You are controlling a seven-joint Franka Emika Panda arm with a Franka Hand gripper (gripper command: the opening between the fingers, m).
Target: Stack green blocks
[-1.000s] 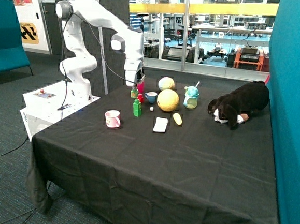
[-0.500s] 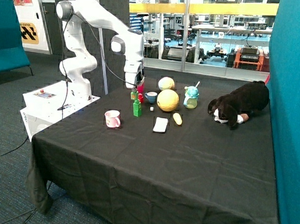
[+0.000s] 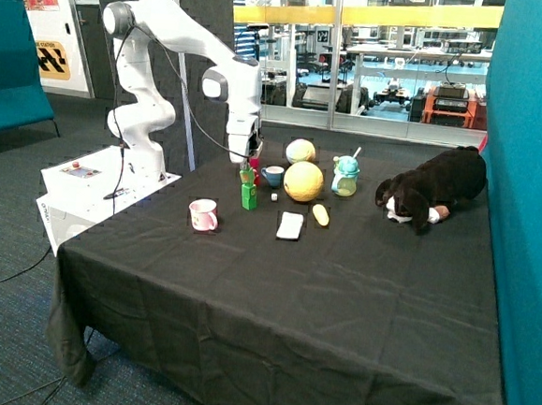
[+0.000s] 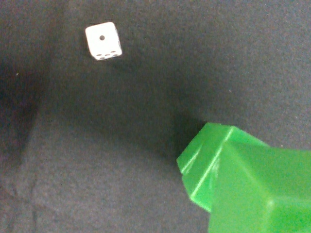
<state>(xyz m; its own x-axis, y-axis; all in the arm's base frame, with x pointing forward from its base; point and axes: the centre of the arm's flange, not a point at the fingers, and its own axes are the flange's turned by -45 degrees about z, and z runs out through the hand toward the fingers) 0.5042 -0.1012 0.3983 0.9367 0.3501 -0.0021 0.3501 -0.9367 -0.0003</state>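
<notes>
In the outside view, my gripper (image 3: 247, 167) hangs over the back part of the black table, shut on a small green block (image 3: 247, 174). Right under it, a taller piece of green blocks (image 3: 249, 198) stands upright on the cloth. I cannot tell whether the held block touches it. A small red piece (image 3: 255, 165) shows beside the gripper. In the wrist view, a green block (image 4: 252, 189) fills the corner close to the camera, over black cloth. The fingers do not show there.
A white die (image 4: 102, 40) lies on the cloth near the green blocks. Around them are a blue cup (image 3: 273, 175), two yellow balls (image 3: 303, 181), a teal sippy cup (image 3: 345, 176), a pink mug (image 3: 202, 214), a white flat object (image 3: 290, 226) and a plush dog (image 3: 431, 192).
The gripper has shifted a little towards the standing green blocks, carrying the small green block with it. Nothing else on the table has moved.
</notes>
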